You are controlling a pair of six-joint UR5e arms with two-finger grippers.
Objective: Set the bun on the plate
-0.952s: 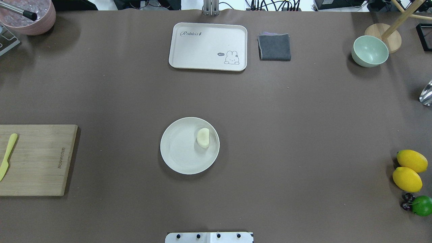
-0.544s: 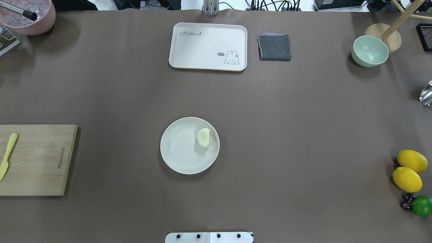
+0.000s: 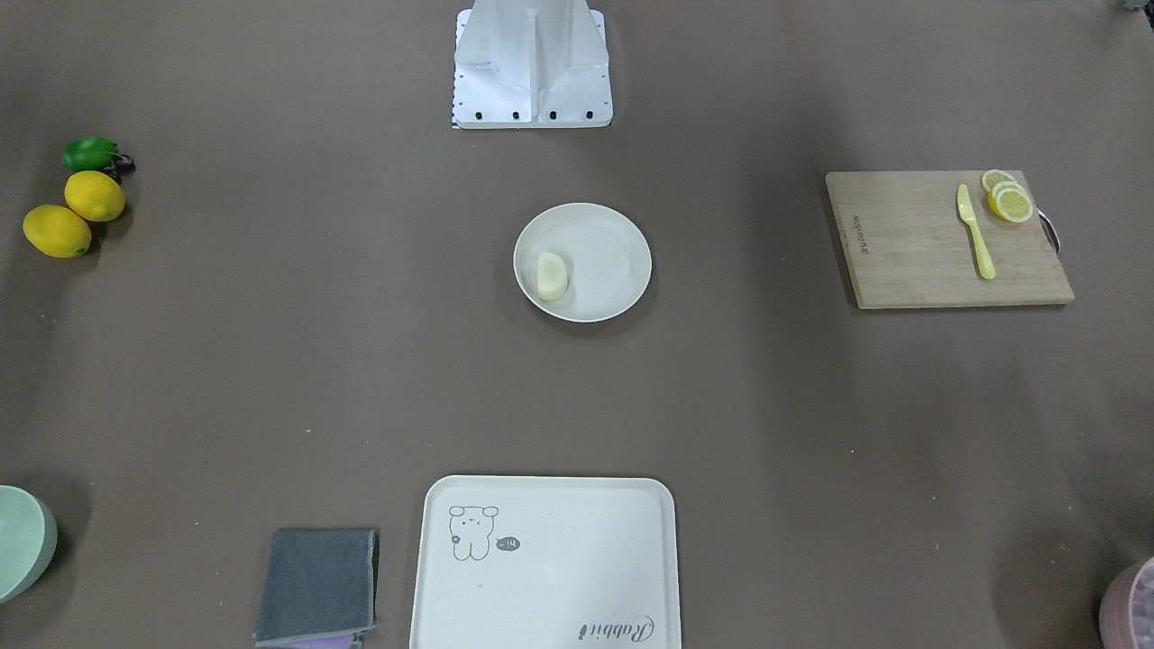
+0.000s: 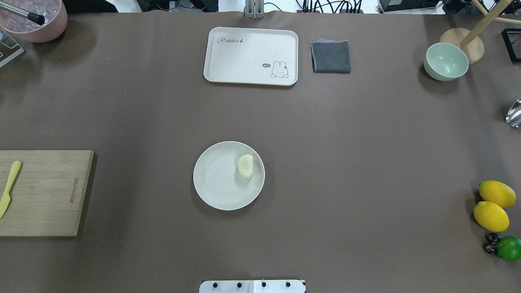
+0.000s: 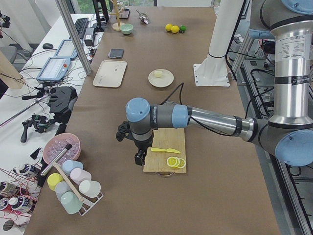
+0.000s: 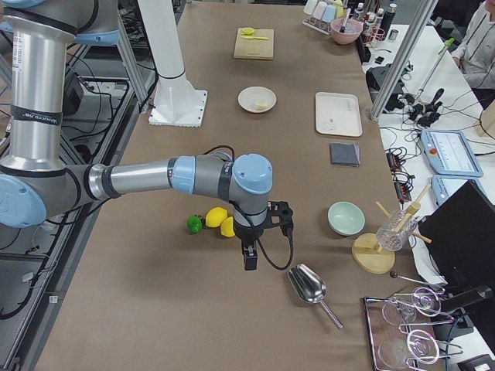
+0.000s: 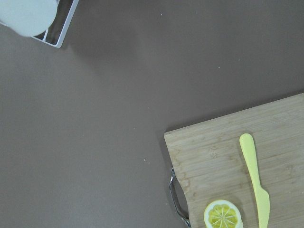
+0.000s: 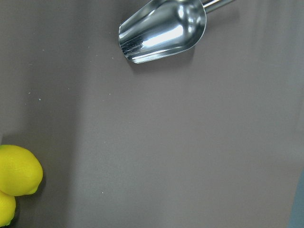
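Note:
The small cream-white bun (image 4: pixel 245 166) lies inside the round cream plate (image 4: pixel 215 183), on its right half, near the rim. From across the table the bun (image 3: pixel 552 275) sits in the plate's (image 3: pixel 609 261) left half. No gripper is near it. My left gripper (image 5: pixel 139 159) hangs far off beside the wooden cutting board (image 5: pixel 165 147), and I cannot tell whether it is open or shut. My right gripper (image 6: pixel 250 261) hangs by the lemons (image 6: pixel 217 217) at the other end of the table; its state cannot be told either.
A cream tray with a rabbit drawing (image 4: pixel 251 55) and a grey cloth (image 4: pixel 331 56) lie at the far side. A green bowl (image 4: pixel 446 61), a metal scoop (image 6: pixel 309 286), lemons and a lime (image 4: pixel 508 248) are at the right. The board holds a yellow knife (image 3: pixel 975 232) and lemon slices (image 3: pixel 1008 198).

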